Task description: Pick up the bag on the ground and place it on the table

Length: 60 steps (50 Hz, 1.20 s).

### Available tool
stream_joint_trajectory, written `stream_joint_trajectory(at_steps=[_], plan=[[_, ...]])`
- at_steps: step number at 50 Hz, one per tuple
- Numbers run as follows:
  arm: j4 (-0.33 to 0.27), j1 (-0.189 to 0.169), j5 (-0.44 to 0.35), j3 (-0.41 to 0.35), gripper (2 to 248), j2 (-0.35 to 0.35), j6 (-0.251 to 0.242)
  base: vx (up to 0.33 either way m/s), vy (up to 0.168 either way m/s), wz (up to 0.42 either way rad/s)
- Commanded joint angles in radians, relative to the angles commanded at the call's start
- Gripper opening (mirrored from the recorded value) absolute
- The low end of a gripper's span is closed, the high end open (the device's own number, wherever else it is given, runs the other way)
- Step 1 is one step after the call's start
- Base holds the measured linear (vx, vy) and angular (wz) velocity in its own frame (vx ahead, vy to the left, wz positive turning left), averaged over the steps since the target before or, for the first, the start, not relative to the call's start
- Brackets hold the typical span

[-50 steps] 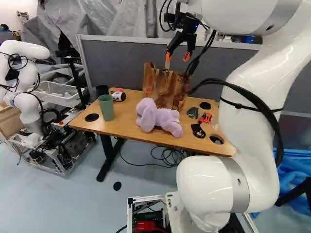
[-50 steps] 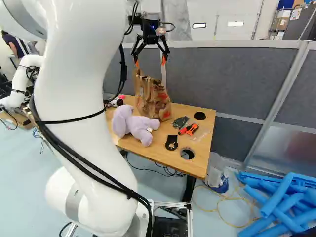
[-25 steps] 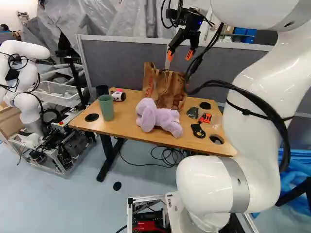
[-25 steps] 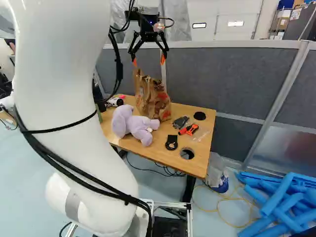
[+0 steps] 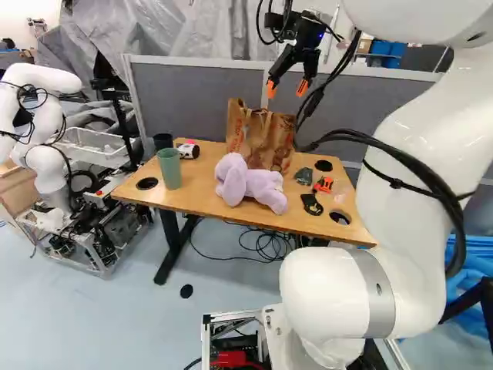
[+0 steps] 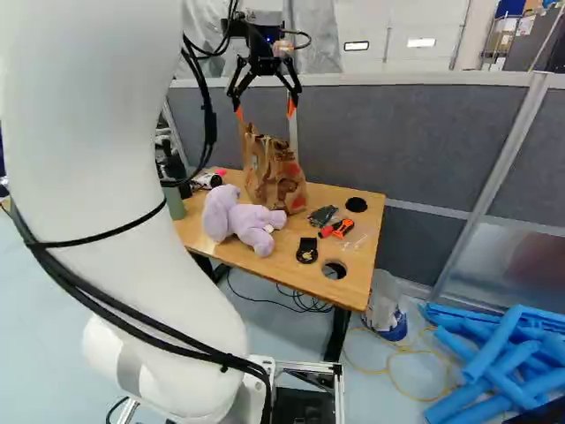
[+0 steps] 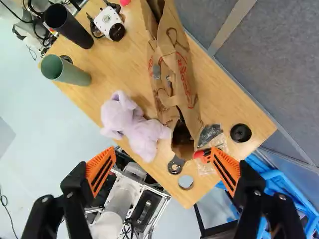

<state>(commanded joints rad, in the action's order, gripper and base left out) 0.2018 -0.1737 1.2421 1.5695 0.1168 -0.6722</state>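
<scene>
Base slightly shifted, arm leaning farther back, jaws (image 5: pixel 286 88) still spread, above paper bag (image 5: pixel 260 140) on table (image 5: pixel 202 189)

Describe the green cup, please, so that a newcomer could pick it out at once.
Find the wooden table, then the purple plush toy lying on it. Left of the toy in the left base view stands the green cup, plain and tall. Its colour sets it apart from the black cup just behind it.
</scene>
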Motion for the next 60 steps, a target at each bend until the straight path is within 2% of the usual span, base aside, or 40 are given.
stream_joint_trajectory(at_steps=[52, 60], plan=[[0.0, 0.0, 0.0, 0.0, 247, 0.0, 0.0, -0.194, -0.004, 0.003], [0.0, 0.0, -0.003, -0.002, 247, -0.001, 0.001, -0.045, -0.008, -0.005]])
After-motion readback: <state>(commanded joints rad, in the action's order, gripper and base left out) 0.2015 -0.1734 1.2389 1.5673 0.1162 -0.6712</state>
